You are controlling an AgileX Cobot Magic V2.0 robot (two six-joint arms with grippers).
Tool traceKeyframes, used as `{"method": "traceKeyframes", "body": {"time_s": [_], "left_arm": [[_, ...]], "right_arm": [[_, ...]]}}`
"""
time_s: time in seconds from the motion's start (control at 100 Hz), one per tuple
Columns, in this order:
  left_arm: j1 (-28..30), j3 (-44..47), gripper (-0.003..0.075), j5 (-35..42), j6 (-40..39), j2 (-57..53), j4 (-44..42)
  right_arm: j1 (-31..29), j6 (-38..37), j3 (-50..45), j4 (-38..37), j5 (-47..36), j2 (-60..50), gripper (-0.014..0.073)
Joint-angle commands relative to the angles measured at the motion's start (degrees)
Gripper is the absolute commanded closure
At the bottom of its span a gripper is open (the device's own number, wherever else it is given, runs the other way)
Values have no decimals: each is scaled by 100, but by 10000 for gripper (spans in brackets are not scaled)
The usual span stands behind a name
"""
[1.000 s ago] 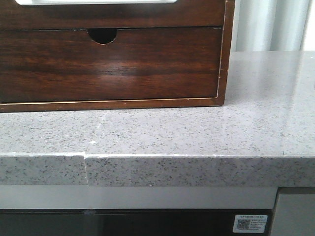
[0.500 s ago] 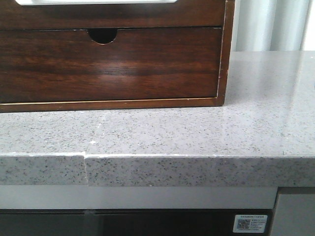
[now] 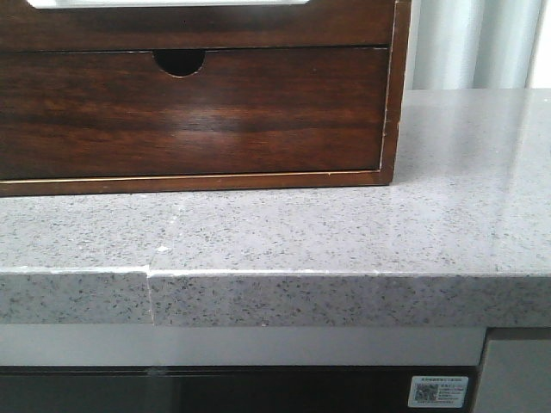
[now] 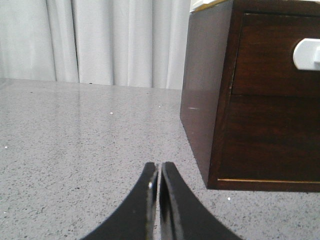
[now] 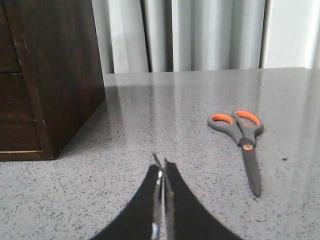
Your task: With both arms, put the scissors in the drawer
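Note:
The scissors (image 5: 243, 142), grey with orange-lined handles, lie flat on the grey speckled counter in the right wrist view, blades pointing toward the camera. My right gripper (image 5: 163, 167) is shut and empty, low over the counter, apart from the scissors. My left gripper (image 4: 159, 169) is shut and empty beside the cabinet's side. The drawer (image 3: 215, 27) is the upper one, closed, its wide white handle showing at the frame's top; it also shows in the left wrist view (image 4: 270, 55). Neither gripper nor the scissors appear in the front view.
The dark wooden cabinet (image 3: 392, 103) stands on the counter (image 3: 344, 232). Below the drawer is a second drawer front with a small half-round notch (image 3: 179, 62). The cabinet's side (image 5: 60, 70) is near my right gripper. White curtains (image 4: 110, 40) hang behind. The counter's front edge (image 3: 301, 297) is close.

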State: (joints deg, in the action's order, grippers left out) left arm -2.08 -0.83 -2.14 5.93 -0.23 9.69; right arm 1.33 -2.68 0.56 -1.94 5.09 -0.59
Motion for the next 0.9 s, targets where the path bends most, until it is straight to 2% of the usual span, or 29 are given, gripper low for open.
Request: {"method": "traceKeyframes", "body": {"time_s": [0.0,0.16,0.54,0.71,0.89], "left_arm": [[16,-341,741,344,-48,-171,109],[16,-1104,741,36,-48,39,109],[16,-3223,741,-1934,85,1782,-93],[16,-3474,741,-1920,85,2292,-143],[16,-3450,741,-1973,85,2408,-111]], "right_arm": [[-44,6,473,8,-118,-115,662],[-44,6,1148,8,530,99,662],[-44,24,2629,-118,1813,1499,662],[-44,24,3005,-294,1940,2028,662],[-44,24,3016,-294,1846,2118,662]]}}
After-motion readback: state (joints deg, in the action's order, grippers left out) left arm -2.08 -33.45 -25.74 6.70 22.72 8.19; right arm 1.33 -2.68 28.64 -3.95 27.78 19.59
